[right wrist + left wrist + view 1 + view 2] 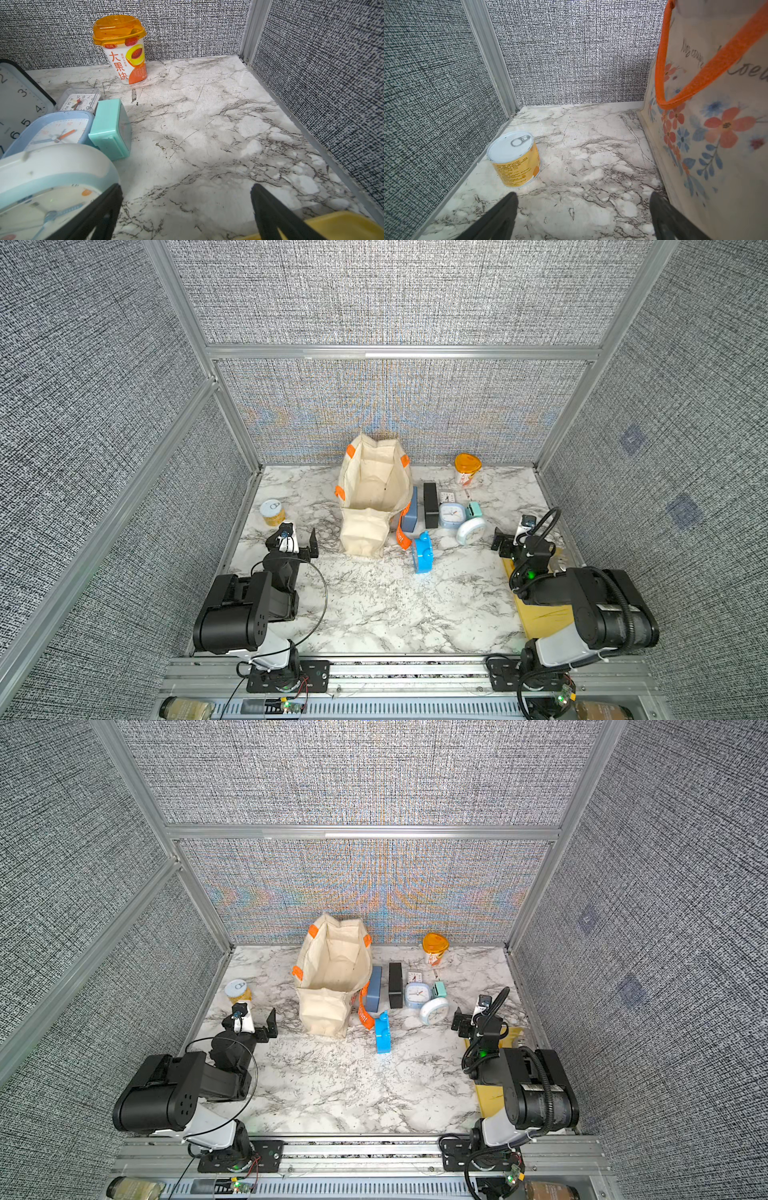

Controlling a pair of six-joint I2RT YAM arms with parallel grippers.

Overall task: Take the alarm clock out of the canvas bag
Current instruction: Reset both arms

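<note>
Canvas bag (363, 531) interior partly hidden; left fingers (500, 218) and right fingers (270, 212) spread, empty

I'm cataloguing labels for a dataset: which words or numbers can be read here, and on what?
"大果块": yogurt cup; its smaller print is unreadable.
"Nos coup" and "Coeu", both cut off: canvas bag.
"ent", the rest blurred: orange strap.
"2 3 4 5 6": black-rimmed clock.
"11 12 1": pale blue clock.
Too small to read: print on the yellow can.
</note>
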